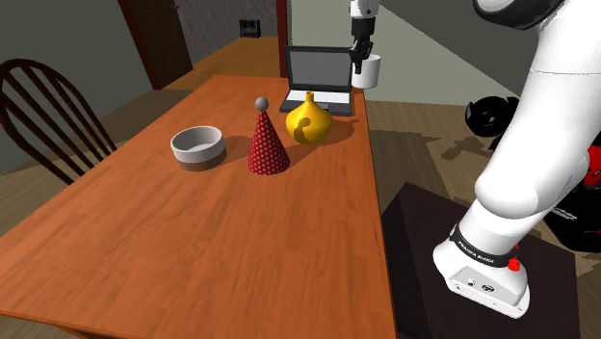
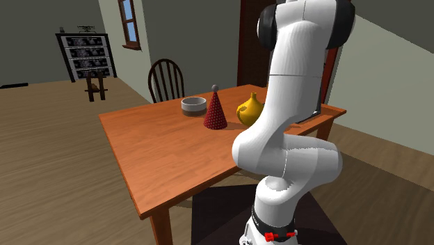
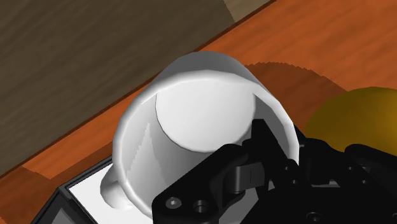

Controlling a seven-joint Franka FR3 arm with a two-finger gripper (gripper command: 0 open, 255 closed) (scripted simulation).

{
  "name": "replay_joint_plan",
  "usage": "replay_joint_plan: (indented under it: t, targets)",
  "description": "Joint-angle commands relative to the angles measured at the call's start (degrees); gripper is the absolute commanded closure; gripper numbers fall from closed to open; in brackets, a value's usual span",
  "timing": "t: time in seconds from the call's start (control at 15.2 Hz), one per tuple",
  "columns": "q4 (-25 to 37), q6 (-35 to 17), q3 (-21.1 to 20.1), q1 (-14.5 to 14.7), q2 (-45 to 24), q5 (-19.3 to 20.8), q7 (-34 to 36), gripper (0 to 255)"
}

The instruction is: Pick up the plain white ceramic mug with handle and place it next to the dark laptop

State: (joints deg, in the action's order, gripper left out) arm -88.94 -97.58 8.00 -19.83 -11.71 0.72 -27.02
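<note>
White mug [image 1: 368,70] hangs just beside the dark laptop [image 1: 318,75], over the edge of the wooden table [image 1: 193,241], its wall pinched in the black gripper [image 1: 361,54]. Plank floor [image 2: 55,160] lies around the table. In front of the laptop stand a yellow jug [image 1: 308,119], a red dotted cone [image 1: 268,144] and a grey bowl [image 1: 197,146].

- I saw a wooden table [image 1: 241,241] with an orange-brown top. A dark spindle-backed chair [image 1: 48,116] stood at its edge on the shoulder view's left.
- A low grey bowl [image 1: 198,147] with a brown base sat on the table.
- Just beside the bowl, toward the shoulder view's right, a red dotted cone [image 1: 268,144] topped by a grey ball stood upright.
- A yellow gourd-shaped vessel [image 1: 308,120] stood near the cone, a little farther back.
- In the second exterior view I made out a dark shelf unit [image 2: 87,56] against the far wall, with a small stool [image 2: 96,87] before it.
</note>
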Motion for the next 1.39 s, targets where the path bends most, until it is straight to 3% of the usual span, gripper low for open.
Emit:
replay_joint_plan:
  t: [0.0,1.32]
  targets:
    - [-1.6,-1.6,0.0,0.1,0.1,0.0,0.1,255]
    - [-13.7,-16.2,-0.2,0.0,-2.5,-0.3,0.3,255]
